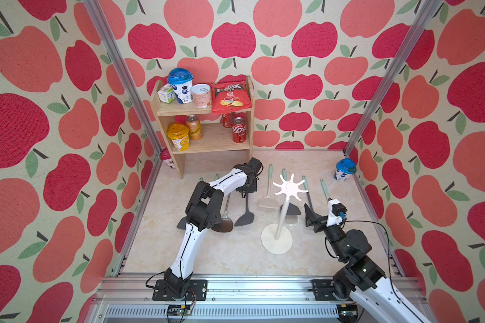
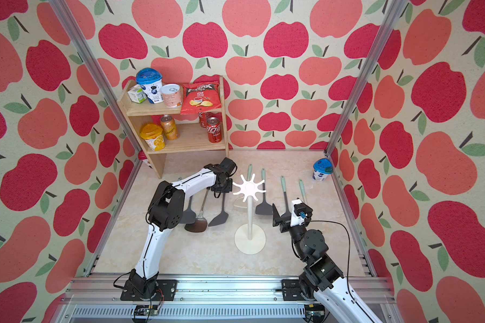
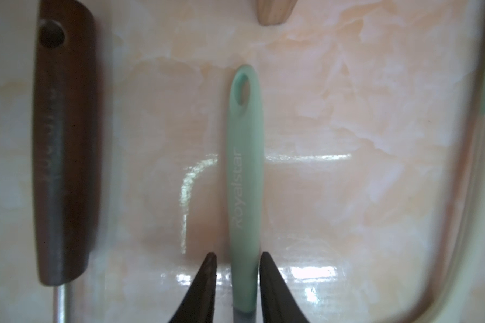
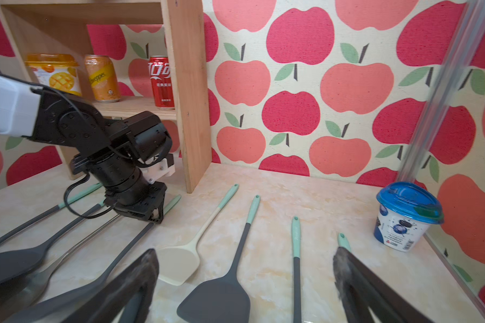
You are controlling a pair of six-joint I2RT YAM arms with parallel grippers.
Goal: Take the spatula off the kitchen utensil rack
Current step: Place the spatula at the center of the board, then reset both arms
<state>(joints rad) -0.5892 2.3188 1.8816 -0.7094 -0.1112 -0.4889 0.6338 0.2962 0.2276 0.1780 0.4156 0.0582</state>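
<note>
left tool [image 3: 237,255] slightly spread astride mint spatula [image 3: 245,167] handle lettered "Royalstar", flat on tabletop [image 3: 347,195] | right tool [image 4: 245,251] spread wide | orange can [image 4: 102,78], far shelf [image 4: 188,84]: "Schweppes"

Cream wallpaper printed with big red and salmon apples [image 1: 233,39] covers all three walls, which meet at slanted silver aluminium posts [image 1: 120,64]. Underfoot of it all lies a glossy beige marble-pattern tabletop [image 1: 235,251], catching bright glints of light and edged along the front by a ribbed aluminium rail [image 1: 249,288]. A pale wooden two-tier shelf [image 1: 216,137] stands against the back wall, near one corner post.
</note>
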